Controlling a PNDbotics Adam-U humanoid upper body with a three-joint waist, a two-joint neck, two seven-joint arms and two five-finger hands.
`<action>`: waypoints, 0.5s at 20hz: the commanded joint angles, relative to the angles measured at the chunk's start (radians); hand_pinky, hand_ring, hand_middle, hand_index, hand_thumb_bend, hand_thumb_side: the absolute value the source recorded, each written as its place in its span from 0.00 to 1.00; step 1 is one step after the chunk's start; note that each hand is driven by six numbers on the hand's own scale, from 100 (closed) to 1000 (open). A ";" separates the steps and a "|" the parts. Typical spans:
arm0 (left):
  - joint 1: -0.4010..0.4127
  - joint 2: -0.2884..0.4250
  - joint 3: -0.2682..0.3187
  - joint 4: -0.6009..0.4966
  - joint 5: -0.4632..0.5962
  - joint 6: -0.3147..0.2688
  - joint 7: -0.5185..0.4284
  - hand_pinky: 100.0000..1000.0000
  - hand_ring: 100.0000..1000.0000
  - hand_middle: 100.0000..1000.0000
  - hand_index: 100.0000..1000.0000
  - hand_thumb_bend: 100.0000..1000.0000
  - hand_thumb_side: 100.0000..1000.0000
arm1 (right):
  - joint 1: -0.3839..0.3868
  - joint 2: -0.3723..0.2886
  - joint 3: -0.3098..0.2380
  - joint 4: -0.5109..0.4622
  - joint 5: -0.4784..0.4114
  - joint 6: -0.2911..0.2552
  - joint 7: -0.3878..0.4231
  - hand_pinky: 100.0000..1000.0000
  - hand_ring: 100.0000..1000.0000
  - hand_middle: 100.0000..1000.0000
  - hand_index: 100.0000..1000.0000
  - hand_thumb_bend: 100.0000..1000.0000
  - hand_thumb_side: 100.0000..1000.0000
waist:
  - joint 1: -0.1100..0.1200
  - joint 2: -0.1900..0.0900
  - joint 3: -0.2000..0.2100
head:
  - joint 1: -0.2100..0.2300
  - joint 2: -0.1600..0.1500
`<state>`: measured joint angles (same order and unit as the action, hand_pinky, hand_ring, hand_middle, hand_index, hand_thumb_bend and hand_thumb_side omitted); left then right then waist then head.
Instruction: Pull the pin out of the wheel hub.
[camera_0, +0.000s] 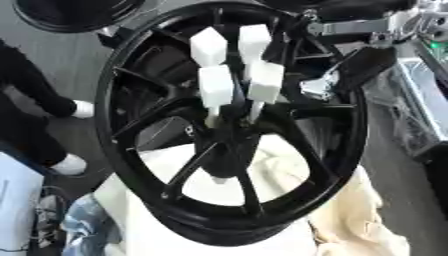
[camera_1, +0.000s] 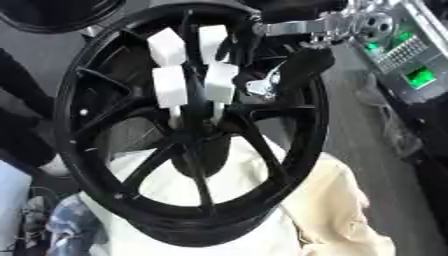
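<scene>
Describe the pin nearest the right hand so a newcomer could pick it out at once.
Find the big black wheel standing on cream cloth. Four white block-headed pins stick out of its hub. The one meant is the lower right block, closest to the right hand.

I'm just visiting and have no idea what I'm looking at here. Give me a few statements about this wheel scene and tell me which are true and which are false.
1. The wheel hub is silver. False: it is black, spokes and rim alike.
2. Four white blocks sit above the middle of the wheel. True.
3. The wheel rests on a cream cloth. True.
4. The robot's right hand comes in from the lower left. False: it reaches in from the upper right, by the rim.
5. The white blocks lie on the floor beside the wheel. False: they stand in front of the spokes, on thin stems running towards the centre.
</scene>
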<state>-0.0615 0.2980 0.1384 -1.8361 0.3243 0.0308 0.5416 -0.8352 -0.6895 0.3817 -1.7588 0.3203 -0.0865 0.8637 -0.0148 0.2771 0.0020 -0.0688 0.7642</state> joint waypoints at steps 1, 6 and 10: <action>-0.002 0.011 0.004 -0.010 -0.004 -0.001 -0.005 0.66 0.68 0.68 0.65 0.11 0.88 | -0.014 -0.022 -0.014 -0.020 -0.010 0.003 0.007 0.81 0.66 0.63 0.85 0.00 0.64 | 0.002 -0.012 0.003 | -0.006 0.006; 0.000 0.011 0.007 -0.009 -0.005 -0.002 -0.002 0.66 0.67 0.68 0.65 0.11 0.89 | -0.012 -0.018 -0.014 -0.016 -0.002 -0.002 0.011 0.82 0.67 0.63 0.81 0.00 0.76 | 0.001 -0.011 0.007 | -0.009 0.006; 0.002 0.010 0.005 -0.007 -0.009 0.000 -0.005 0.66 0.66 0.68 0.65 0.11 0.89 | -0.016 -0.017 -0.017 -0.015 0.005 -0.004 -0.009 0.83 0.68 0.64 0.82 0.00 0.87 | 0.000 -0.009 0.008 | -0.011 0.006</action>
<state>-0.0600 0.2975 0.1384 -1.8347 0.3210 0.0314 0.5409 -0.8352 -0.6895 0.3817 -1.7614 0.3217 -0.0895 0.8622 -0.0160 0.2803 0.0086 -0.0758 0.7642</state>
